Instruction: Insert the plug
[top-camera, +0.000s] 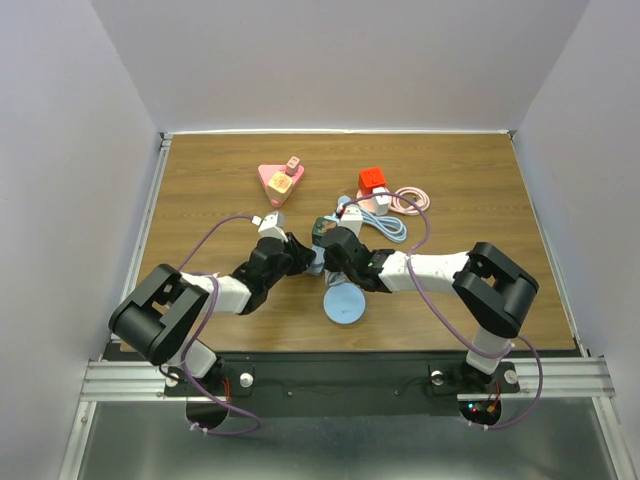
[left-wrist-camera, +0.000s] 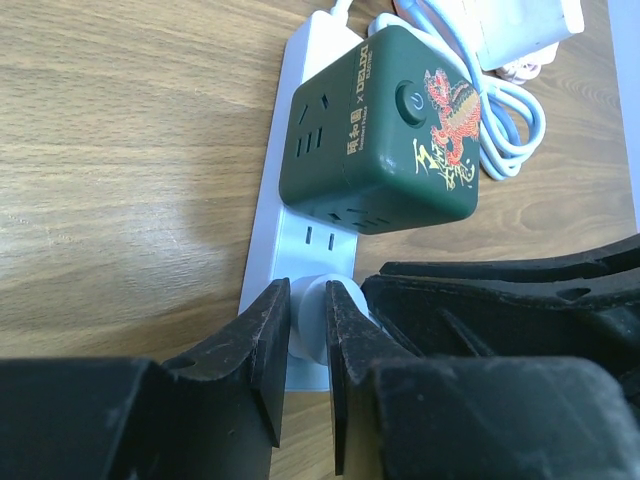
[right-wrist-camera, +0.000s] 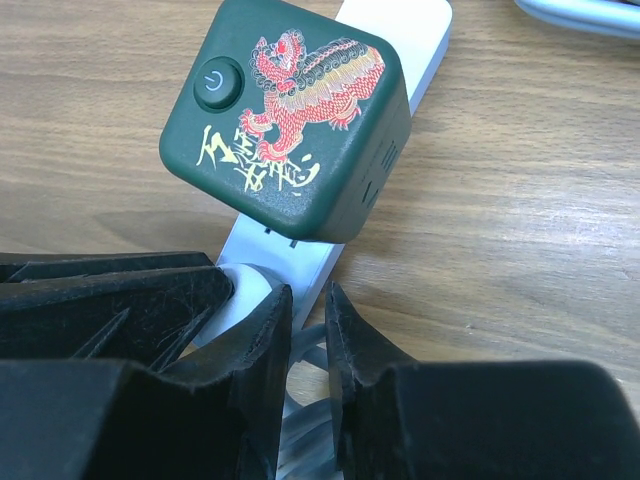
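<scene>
Pinches the white plug (left-wrist-camera: 306, 318) in the left end effector (left-wrist-camera: 308, 338), on the power strip (left-wrist-camera: 300, 240) just beside the green cube (left-wrist-camera: 385, 130). Holds the right end effector (right-wrist-camera: 308, 302) nearly pressed together; cannot tell on what.

Green cube (left-wrist-camera: 380, 130) — tight beside plug (left-wrist-camera: 308, 318)

The white plug (left-wrist-camera: 305, 325) was mostly buried between the fingers (left-wrist-camera: 265, 335) of the left gripper (left-wrist-camera: 308, 292), its prongs unseen. At the right gripper (right-wrist-camera: 306, 295) a pale cable (right-wrist-camera: 305, 420) blurred out; whether it was pinched, I couldn't tell. The power strip (right-wrist-camera: 420, 30) ran off the top edge.
</scene>
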